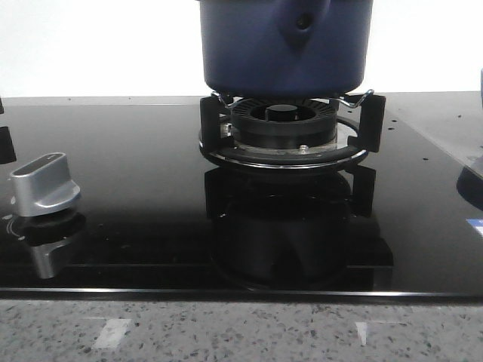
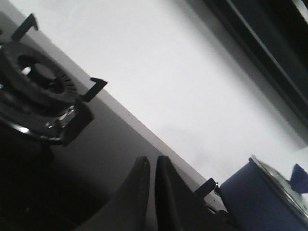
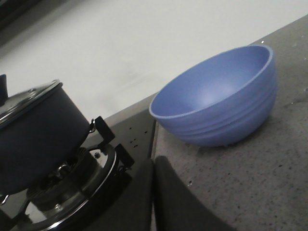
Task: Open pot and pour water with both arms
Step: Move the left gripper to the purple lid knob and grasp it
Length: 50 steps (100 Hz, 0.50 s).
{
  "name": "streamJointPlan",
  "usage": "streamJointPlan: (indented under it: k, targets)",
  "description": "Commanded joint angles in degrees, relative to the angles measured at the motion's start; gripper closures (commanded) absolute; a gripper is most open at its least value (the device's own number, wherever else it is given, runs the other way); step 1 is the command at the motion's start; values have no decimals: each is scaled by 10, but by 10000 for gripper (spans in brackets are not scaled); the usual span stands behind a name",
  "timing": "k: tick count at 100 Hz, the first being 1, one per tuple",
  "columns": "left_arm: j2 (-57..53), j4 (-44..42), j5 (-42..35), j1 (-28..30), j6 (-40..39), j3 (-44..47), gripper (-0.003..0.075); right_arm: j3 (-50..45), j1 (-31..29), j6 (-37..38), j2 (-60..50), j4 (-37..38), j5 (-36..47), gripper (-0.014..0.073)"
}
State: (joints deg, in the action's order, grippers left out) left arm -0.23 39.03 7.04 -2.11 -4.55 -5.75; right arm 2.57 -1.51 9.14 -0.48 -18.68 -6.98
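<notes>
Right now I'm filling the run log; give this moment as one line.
pot: on burner, lid on | bowl: empty, on counter | left gripper: shut, idle | right gripper: shut, idle

we find the pot [image 1: 285, 45] sitting on the burner grate [image 1: 287, 128] toward the back middle of the glass cooktop [image 1: 151, 188], its handle stub facing us. a control knob [image 1: 45, 182] stands near the cooktop's left front edge, well apart from the burner. a stone counter [image 1: 241, 332] runs in front of the cooktop. from the right wrist view, a bowl [image 3: 221, 98] rests on the counter just beside the cooktop's edge, to the right of the pot and apart from it. from the left wrist view, a second burner [image 2: 41, 91], with nothing on it, lies left of the pot.
</notes>
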Motion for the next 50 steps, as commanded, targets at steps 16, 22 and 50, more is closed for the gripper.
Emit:
streamJointPlan:
  k: [16,22,50]
  targets:
    - [90,-19,96,1,133,-166,741,165,-3,-39,71,61,-148,641]
    - [125,-17,126,1,164,-210,741,200,-3,-75,100,61,-181,641]
    - [240,-14,153,-90,225,-310,739,291,48,-127,175,60,-215,640]
